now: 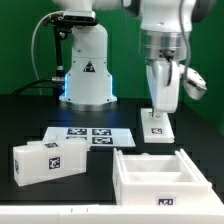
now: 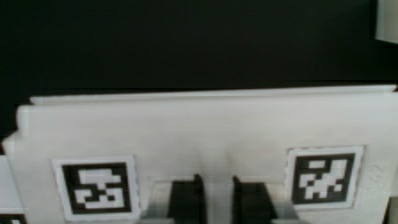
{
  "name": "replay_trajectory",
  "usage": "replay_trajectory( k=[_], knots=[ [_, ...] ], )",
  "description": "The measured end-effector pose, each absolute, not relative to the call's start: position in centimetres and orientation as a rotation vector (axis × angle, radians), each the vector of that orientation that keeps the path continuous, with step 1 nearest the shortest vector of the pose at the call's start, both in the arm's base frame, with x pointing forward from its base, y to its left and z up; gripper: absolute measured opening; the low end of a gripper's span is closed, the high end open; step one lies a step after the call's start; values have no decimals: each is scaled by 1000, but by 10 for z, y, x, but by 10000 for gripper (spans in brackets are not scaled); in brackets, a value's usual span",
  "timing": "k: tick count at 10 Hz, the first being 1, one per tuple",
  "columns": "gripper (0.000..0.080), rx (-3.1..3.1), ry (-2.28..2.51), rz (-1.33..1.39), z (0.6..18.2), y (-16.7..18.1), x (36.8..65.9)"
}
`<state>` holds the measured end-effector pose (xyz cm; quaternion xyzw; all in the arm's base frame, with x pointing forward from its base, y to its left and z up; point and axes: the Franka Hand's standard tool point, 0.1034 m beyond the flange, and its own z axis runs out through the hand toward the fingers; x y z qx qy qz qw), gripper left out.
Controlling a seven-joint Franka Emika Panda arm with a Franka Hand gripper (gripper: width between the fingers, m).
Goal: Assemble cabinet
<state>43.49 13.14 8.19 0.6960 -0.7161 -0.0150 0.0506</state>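
The cabinet, a large white open box frame, lies on the black table at the front of the exterior view's right. My gripper points straight down behind it, onto a smaller white tagged panel held above the table. In the wrist view this panel fills the lower half and shows two square tags. My gripper has both dark fingers close together on the panel, shut on it.
A white tagged block lies at the front of the exterior view's left. The marker board lies flat in the middle. The robot base stands at the back.
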Motion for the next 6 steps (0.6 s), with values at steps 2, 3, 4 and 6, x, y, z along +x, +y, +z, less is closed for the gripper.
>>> replay_trajectory(
  k=[2, 3, 4, 6],
  knots=[
    [62, 2173, -2101, -63, 80, 142, 431],
    [62, 2163, -2109, -83, 80, 142, 430],
    [62, 2160, -2099, -103, 85, 138, 430],
    [62, 2155, -2102, -128, 94, 126, 430]
  ],
)
